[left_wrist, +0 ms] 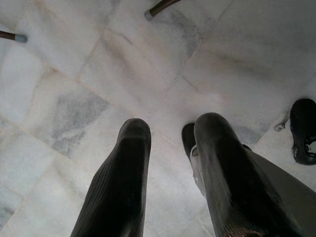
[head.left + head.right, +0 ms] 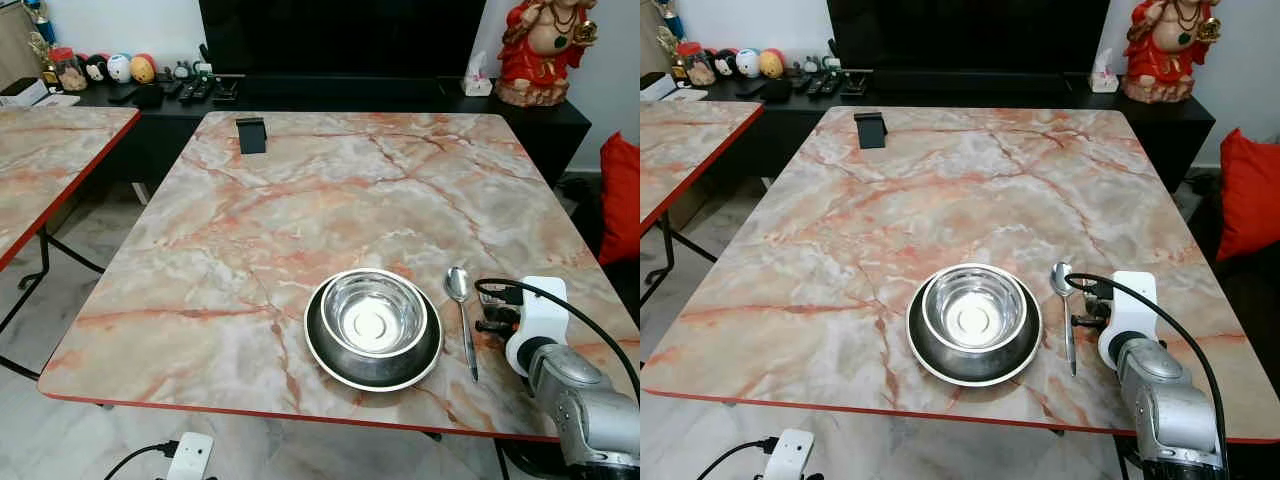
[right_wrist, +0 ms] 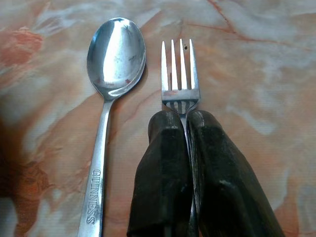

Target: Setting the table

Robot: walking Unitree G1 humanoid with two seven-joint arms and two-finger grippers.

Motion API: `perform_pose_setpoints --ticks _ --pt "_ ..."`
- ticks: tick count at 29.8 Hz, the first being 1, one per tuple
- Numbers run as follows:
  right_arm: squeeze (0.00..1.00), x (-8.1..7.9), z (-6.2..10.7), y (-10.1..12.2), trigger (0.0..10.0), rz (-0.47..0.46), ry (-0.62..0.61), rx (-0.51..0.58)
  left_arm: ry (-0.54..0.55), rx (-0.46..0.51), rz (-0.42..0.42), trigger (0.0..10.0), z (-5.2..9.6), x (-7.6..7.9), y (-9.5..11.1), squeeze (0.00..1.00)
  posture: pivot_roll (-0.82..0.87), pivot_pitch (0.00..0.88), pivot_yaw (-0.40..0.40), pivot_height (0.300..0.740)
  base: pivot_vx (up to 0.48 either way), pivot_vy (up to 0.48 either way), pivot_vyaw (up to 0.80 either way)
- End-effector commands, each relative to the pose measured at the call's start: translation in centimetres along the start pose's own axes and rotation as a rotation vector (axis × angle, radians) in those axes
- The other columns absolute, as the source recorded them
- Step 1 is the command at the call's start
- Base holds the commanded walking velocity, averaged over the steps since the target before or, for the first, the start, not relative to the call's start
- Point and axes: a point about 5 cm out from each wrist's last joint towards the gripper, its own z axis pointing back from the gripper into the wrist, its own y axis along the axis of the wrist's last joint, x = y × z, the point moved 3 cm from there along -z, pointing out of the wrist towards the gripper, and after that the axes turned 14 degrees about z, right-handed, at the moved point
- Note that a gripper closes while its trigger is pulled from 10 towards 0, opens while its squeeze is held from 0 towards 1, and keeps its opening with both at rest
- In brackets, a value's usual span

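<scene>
The right wrist view revealed what the head views could not resolve: the right gripper (image 3: 183,121) had its two black fingers pressed together on the neck of a four-tined steel fork (image 3: 180,74), held just above the pink-veined marble-patterned table (image 2: 300,200) and just beside a polished steel spoon (image 3: 111,79) stamped GUINNESS on its handle. From the head, the spoon (image 2: 461,310) lay lengthwise to the right of a shiny round steel bowl (image 2: 372,313), which sat inside a dark round plate with a pale rim (image 2: 330,360) near the table's front edge. The left wrist view looked down on pale marble floor tiles (image 1: 98,74), where the left gripper (image 1: 170,133) hung with its fingers parted and nothing between them. A small black rectangular stand (image 2: 251,134) stood near the table's far edge. A second marble-patterned table (image 2: 50,160) stood to the left, and a low black cabinet (image 2: 160,100) with a red seated figurine (image 2: 540,50) ran along the back wall. One bowl, one plate, one spoon and one fork were set out.
</scene>
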Motion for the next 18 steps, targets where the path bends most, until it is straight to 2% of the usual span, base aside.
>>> perform_pose_setpoints --ticks 1,8,18 --pt "0.00 -0.1 -0.1 0.0 10.0 0.006 0.000 -0.007 0.003 -0.007 0.002 10.0 0.0 -0.2 0.0 0.00 -0.08 0.000 0.004 0.731 0.000 0.000 0.00" --pt "0.00 0.0 -0.1 -0.3 10.0 -0.001 -0.006 -0.018 -0.016 0.010 -0.005 10.0 -0.2 0.9 0.6 0.00 -0.09 0.000 0.003 0.731 0.000 0.000 0.00" --pt "0.00 -0.1 0.2 -0.7 10.0 0.002 -0.011 -0.019 -0.023 0.011 -0.011 10.0 -0.2 0.9 0.7 0.00 -0.10 0.000 0.006 0.731 0.000 0.000 0.00"
